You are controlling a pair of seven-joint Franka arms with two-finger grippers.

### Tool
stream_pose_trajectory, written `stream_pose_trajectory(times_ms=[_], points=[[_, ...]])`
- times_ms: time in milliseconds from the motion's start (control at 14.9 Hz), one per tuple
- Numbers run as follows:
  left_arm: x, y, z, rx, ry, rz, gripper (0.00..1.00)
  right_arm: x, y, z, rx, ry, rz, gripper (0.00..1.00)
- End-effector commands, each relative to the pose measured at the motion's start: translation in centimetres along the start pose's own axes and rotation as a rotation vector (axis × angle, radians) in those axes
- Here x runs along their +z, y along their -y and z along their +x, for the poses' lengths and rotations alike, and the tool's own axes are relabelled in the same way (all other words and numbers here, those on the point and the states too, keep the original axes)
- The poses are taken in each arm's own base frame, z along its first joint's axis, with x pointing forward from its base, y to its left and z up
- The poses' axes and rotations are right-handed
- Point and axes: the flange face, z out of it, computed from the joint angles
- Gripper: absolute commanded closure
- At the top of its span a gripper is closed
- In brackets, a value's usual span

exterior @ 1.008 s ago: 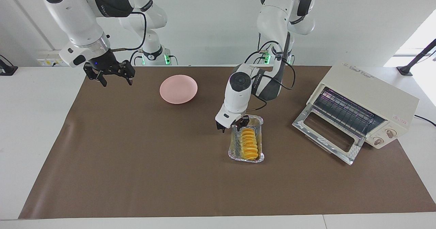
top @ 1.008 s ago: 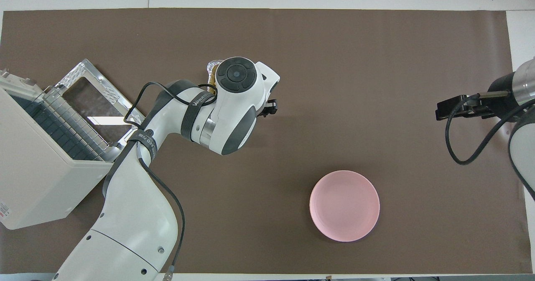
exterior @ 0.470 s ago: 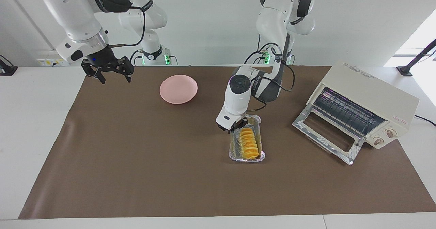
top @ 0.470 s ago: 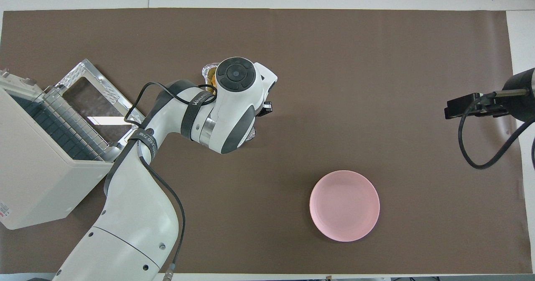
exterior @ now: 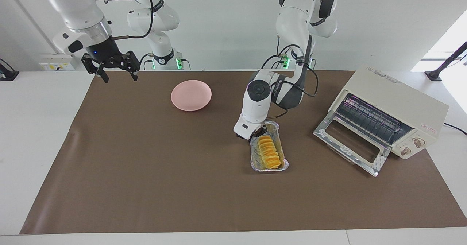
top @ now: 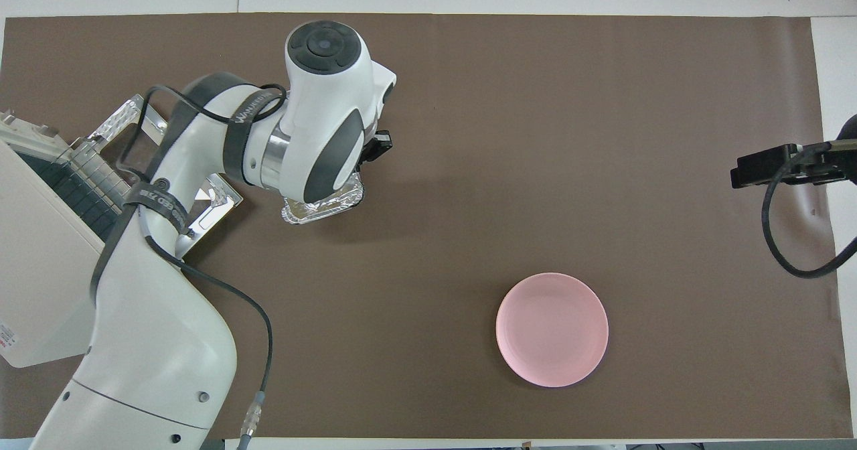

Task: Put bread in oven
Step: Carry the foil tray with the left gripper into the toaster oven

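Observation:
The bread [exterior: 269, 152], a ridged golden loaf, lies in a crinkled foil tray [exterior: 274, 168] held above the brown mat, beside the oven [exterior: 396, 102]. The cream oven stands at the left arm's end of the table with its glass door [exterior: 350, 143] dropped open and the wire rack showing. My left gripper [exterior: 257, 132] is shut on the tray's rim at the end nearer to the robots. In the overhead view the left arm covers the bread; only the tray's end [top: 321, 209] shows. My right gripper [exterior: 109, 67] is open and empty, raised over the mat's edge at the right arm's end.
A round pink plate [exterior: 191, 94] sits on the mat nearer to the robots than the tray, toward the right arm's end; it also shows in the overhead view [top: 552, 329]. The oven [top: 40, 269] fills the left arm's end of the table.
My left gripper closed on the tray's rim, and the tray turned and shifted a little toward the oven. The right gripper rose and drew back toward its end of the table.

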Motion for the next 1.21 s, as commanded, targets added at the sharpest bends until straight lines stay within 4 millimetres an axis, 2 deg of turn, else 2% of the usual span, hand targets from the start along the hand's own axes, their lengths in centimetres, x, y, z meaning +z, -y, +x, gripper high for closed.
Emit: stream_pose_trajectory(times_ms=[0,67,134,202,336,538,672,874,1142], points=[[-3.8,7.5,3.5,-0.145,0.000,0.006,1.00,0.0,-0.4,0.1,-0.012,0.011,-0.018,0.00],[-3.6,10.6,5.4,-0.211,0.013,0.011,1.00,0.0,-0.4,0.1,-0.010,0.011,-0.018,0.00],[-3.3,12.9,6.6,-0.263,0.022,0.023,1.00,0.0,-0.4,0.1,-0.010,0.009,-0.018,0.00],[-2.8,16.2,8.2,-0.338,0.038,0.034,1.00,0.0,-0.4,0.1,-0.010,0.011,-0.018,0.00],[-2.2,20.8,10.2,-0.470,0.053,0.034,1.00,0.1,-0.4,0.1,-0.010,0.012,-0.020,0.00],[-1.1,24.5,11.1,-0.542,0.062,0.062,1.00,0.1,-0.7,0.0,-0.012,0.014,-0.056,0.00],[-0.1,25.9,11.0,-0.565,0.081,0.078,1.00,0.1,-0.8,0.0,-0.013,0.019,-0.059,0.00],[1.5,27.3,9.8,-0.574,0.124,0.106,1.00,0.3,-0.9,-0.3,-0.009,0.045,-0.058,0.00],[2.1,28.7,9.1,-0.540,0.106,0.205,1.00,0.5,-0.8,-0.8,-0.010,0.074,-0.054,0.00]])
